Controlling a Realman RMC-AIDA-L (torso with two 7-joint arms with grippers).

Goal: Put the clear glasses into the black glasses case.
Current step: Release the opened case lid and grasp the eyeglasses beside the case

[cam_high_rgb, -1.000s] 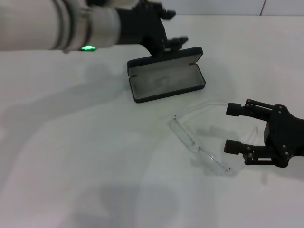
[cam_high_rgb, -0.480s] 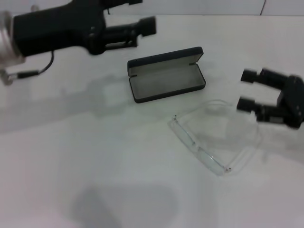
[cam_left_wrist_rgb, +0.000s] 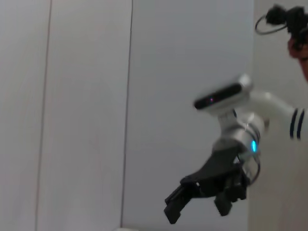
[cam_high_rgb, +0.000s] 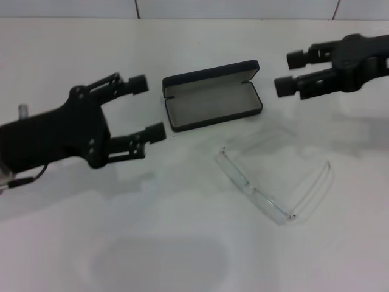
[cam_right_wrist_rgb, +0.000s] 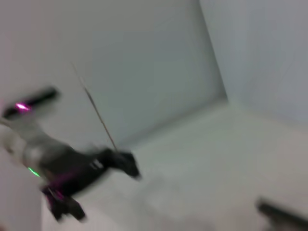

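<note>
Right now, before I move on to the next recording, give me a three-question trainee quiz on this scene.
1. True or false: the clear glasses already lie inside the black glasses case.
2. Multiple choice: the case's lid is A) shut, B) open, C) missing.
3. Fill in: the left gripper hangs left of the case and the right gripper to its right; both have their jaws ____.

Key
1. False; the glasses rest on the white table, nearer the robot than the case.
2. B
3. open
</note>
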